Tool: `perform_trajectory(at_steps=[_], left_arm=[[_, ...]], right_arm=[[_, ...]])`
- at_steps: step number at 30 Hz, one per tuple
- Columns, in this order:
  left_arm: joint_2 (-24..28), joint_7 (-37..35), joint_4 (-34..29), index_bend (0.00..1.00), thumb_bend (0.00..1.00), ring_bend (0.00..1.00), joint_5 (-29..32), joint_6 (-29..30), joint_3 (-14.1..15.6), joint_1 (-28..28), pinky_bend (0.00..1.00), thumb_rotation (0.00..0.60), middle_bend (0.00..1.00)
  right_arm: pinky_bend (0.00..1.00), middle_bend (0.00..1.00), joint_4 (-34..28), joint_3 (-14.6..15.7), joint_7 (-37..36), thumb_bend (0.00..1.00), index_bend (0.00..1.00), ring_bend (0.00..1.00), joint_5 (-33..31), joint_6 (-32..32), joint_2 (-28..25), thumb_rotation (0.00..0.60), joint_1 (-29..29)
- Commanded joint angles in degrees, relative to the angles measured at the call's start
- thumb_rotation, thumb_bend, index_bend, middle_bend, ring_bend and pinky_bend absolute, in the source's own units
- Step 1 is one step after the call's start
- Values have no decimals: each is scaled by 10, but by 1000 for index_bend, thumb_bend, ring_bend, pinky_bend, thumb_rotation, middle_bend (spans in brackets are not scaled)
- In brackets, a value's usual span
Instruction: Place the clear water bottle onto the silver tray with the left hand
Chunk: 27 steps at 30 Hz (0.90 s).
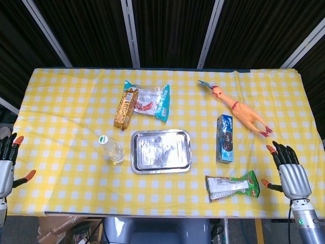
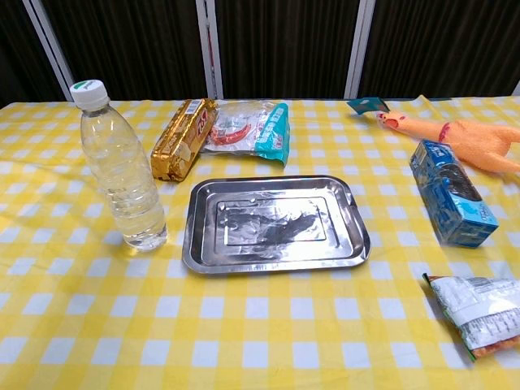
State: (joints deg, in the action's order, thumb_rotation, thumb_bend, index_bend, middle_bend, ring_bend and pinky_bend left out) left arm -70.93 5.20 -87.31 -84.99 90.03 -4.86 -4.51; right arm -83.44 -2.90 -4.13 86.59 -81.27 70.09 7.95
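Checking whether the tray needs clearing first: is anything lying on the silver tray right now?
No, the silver tray shows only its bare metal floor, and the clear water bottle stands upright on the tablecloth beside it.

A yellow-and-white checked cloth covers the tabletop [image 1: 66,107]. The tray [image 1: 161,151] lies near the middle, and the bottle [image 1: 112,149] stands upright just beside its left edge. Behind them lie a gold packet [image 1: 126,108] and a clear-and-teal bag [image 1: 152,99], touching. To the right are a rubber chicken [image 1: 238,109], a blue box [image 1: 225,138] and, nearer the front edge, a green snack bag [image 1: 231,186].
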Motion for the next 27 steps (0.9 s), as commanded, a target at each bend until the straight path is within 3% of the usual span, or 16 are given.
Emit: perform_trajectory(at_steps=[1,20,22,27], left_arm=[[0,1,1,53,182,0,1,0,0,0,23,600,3],[-10,-5,1,54,181,0,0,-21,4,-8,23,600,4],[-9,-21,-5,54,182,0,-2,-26,6,-9,23,600,4],[26,-128,-66,55,156,0,-4,-100,22,-34,23,600,14]], right_arm=[[0,0,0,0,1,50,111,12,1,0,1,600,0],[0,0,-11,5,-1,49,111,12,7,-12,-10,600,-9],[0,0,-13,5,-2,49,111,12,9,-14,-10,600,-9],[0,0,-12,6,-9,50,111,12,6,-5,-11,600,-6]])
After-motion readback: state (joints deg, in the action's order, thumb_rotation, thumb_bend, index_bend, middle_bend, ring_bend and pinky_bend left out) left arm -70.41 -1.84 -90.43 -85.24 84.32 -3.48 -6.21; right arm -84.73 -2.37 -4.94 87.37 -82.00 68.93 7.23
